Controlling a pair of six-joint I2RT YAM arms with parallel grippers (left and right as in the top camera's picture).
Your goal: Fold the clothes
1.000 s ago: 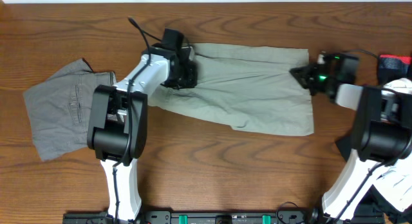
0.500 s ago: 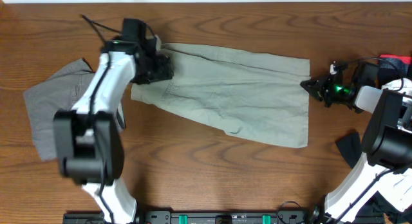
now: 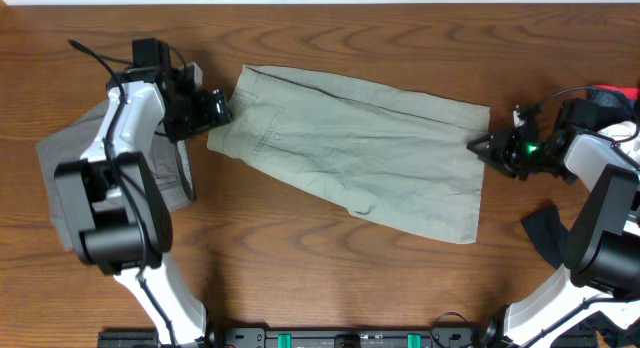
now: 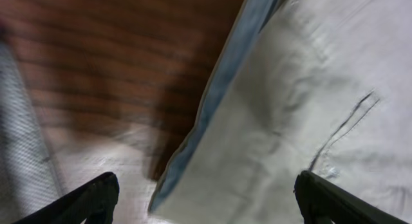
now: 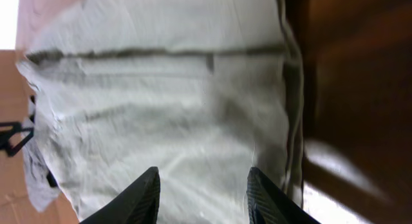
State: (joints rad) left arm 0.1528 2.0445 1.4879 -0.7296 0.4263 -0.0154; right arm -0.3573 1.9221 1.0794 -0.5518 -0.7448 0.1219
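Lying flat across the middle of the table [image 3: 320, 278], the khaki shorts [image 3: 360, 143] slant toward its far edge. Grey shorts [image 3: 70, 178] sit by the left edge. The right gripper [image 3: 478, 146], fingers apart, rests at the khaki pair's right end. Farther back, the left gripper [image 3: 218, 110] gapes wide beside their left end, holding nothing.

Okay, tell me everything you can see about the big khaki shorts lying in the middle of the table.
The khaki shorts are light beige, cotton-looking and softly creased. They lie spread flat on the wooden table, slanting from upper left to lower right. The left wrist view shows a pale blue inner waistband along the left end and a dark stitched seam nearby. The open left gripper sits at that end and the open right gripper at the right edge; neither grips the cloth.
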